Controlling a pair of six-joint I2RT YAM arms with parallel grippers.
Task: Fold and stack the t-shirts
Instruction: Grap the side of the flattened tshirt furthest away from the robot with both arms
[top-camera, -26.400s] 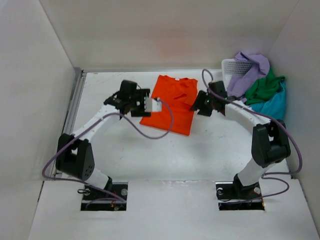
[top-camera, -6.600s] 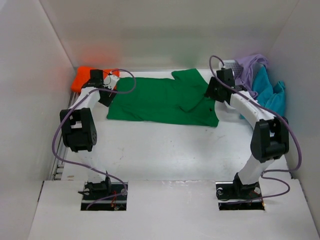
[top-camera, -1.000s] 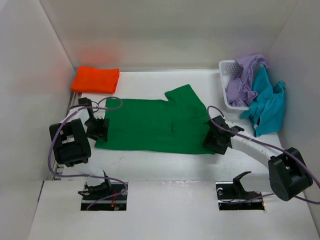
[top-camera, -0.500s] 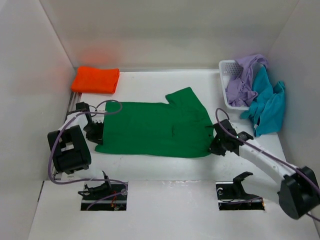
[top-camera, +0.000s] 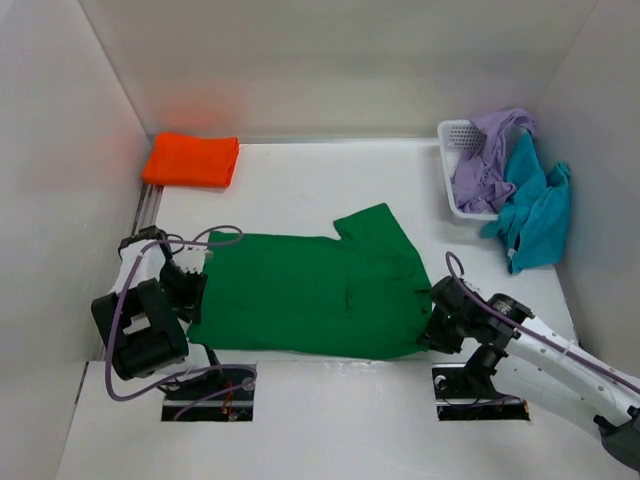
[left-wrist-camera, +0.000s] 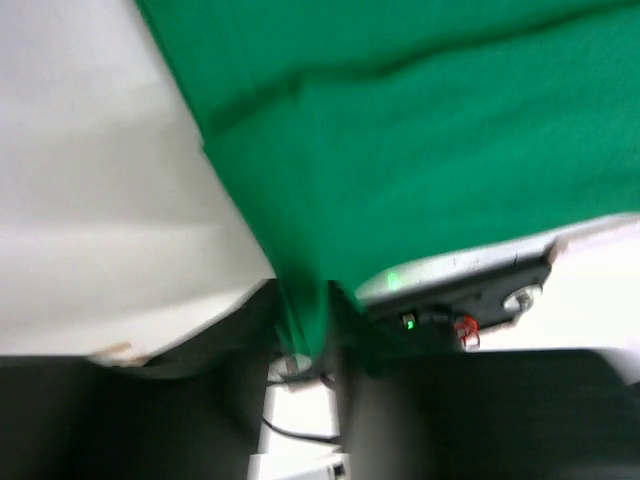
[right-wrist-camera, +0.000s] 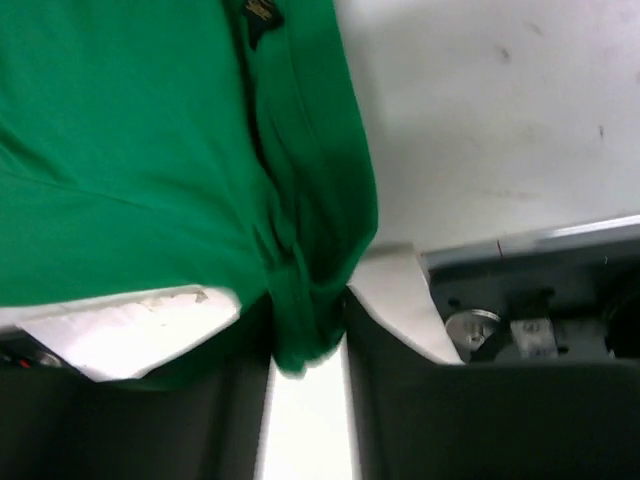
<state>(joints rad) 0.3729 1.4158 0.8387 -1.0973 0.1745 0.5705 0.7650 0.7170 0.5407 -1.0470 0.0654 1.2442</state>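
The dark green t-shirt (top-camera: 310, 295) lies spread flat near the table's front edge, its near hem reaching the edge. My left gripper (top-camera: 186, 290) pinches its left end; in the left wrist view a fold of green cloth (left-wrist-camera: 300, 300) runs down between the dark fingers of the gripper (left-wrist-camera: 303, 340). My right gripper (top-camera: 440, 326) holds the shirt's right end, with bunched green cloth (right-wrist-camera: 310, 300) filling the gap at the gripper (right-wrist-camera: 305, 345). The orange t-shirt (top-camera: 192, 160) lies folded at the back left. The lavender t-shirt (top-camera: 492, 150) and teal t-shirt (top-camera: 532, 210) hang over the basket.
The white mesh basket (top-camera: 452, 140) stands at the back right against the wall. White walls close in the left, back and right sides. A metal rail (top-camera: 145, 205) runs along the left edge. The arm bases (top-camera: 208, 385) sit at the front.
Both grippers closed on the green shirt's ends and dragged it toward the front edge. The right arm swung low and forward; the left gripper slid nearer its base.
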